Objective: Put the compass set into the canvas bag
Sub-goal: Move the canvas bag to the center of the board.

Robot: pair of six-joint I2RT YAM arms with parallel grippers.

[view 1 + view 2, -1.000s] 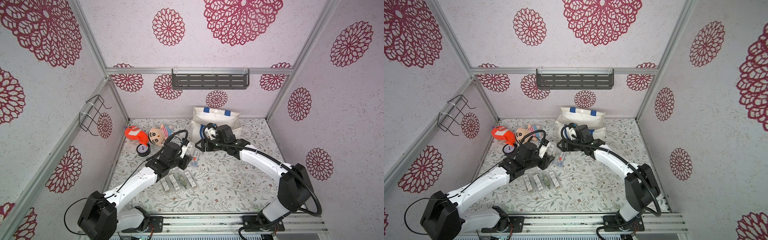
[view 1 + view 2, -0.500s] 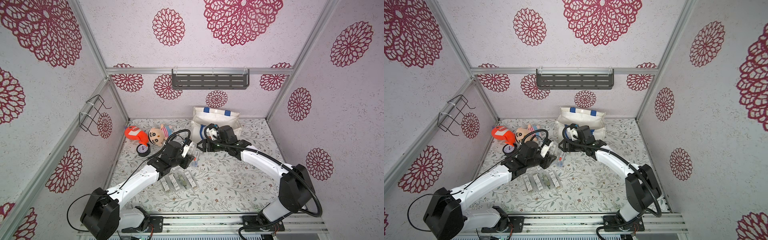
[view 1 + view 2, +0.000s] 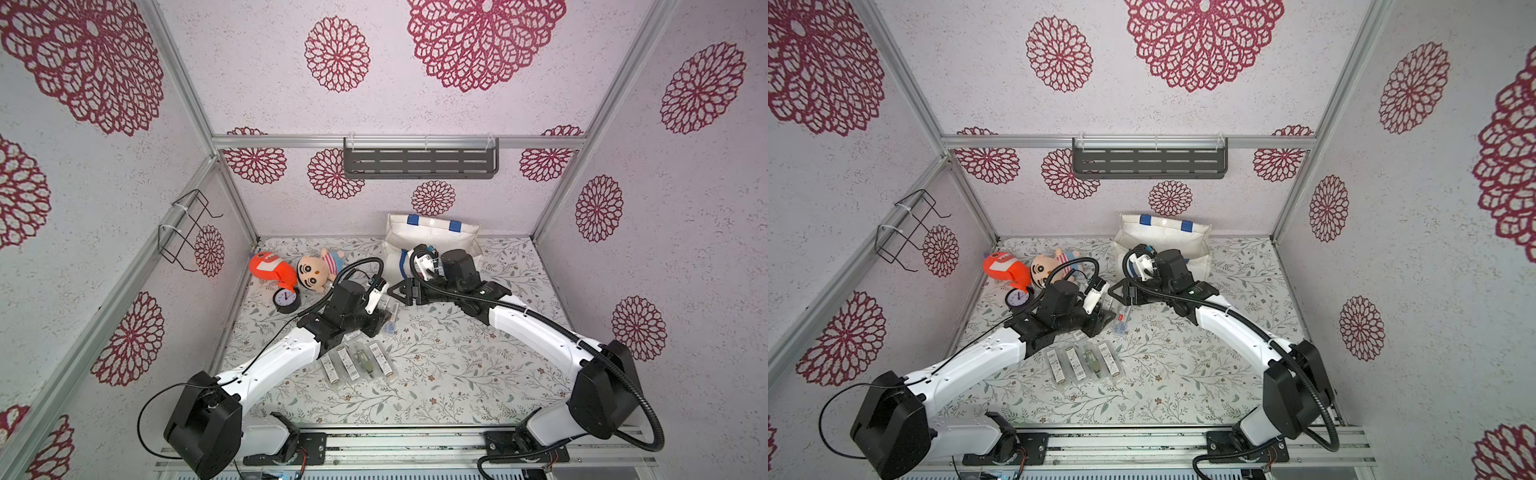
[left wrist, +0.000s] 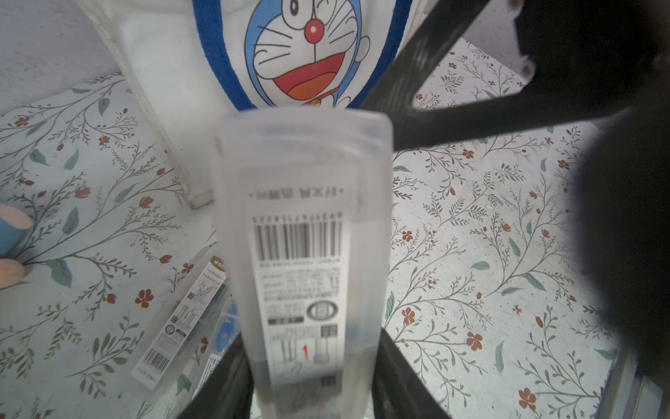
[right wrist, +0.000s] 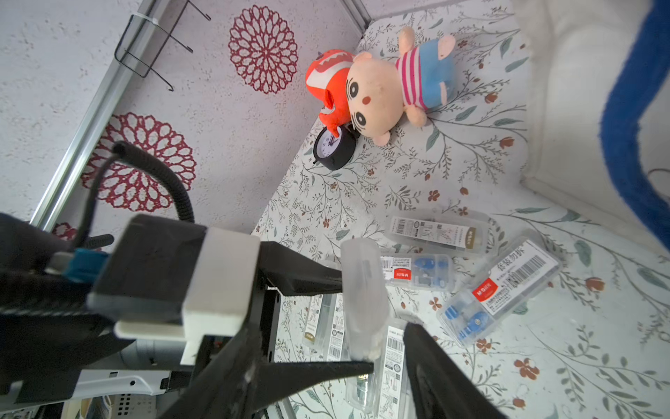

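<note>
Narrowed slightly since a second ago, right end effector point(image 3: 397, 291) jaws stand apart beside compass set point(image 4: 304, 235); left end effector point(image 4: 308, 391) clamps it, before canvas bag point(image 3: 432, 237).

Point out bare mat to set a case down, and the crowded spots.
Bare: the mat between the right arm and the right wall, and the front strip between the row of four cases and the rail. Crowded: the loose cases before the bag, and the toys and clock at back left.
</note>
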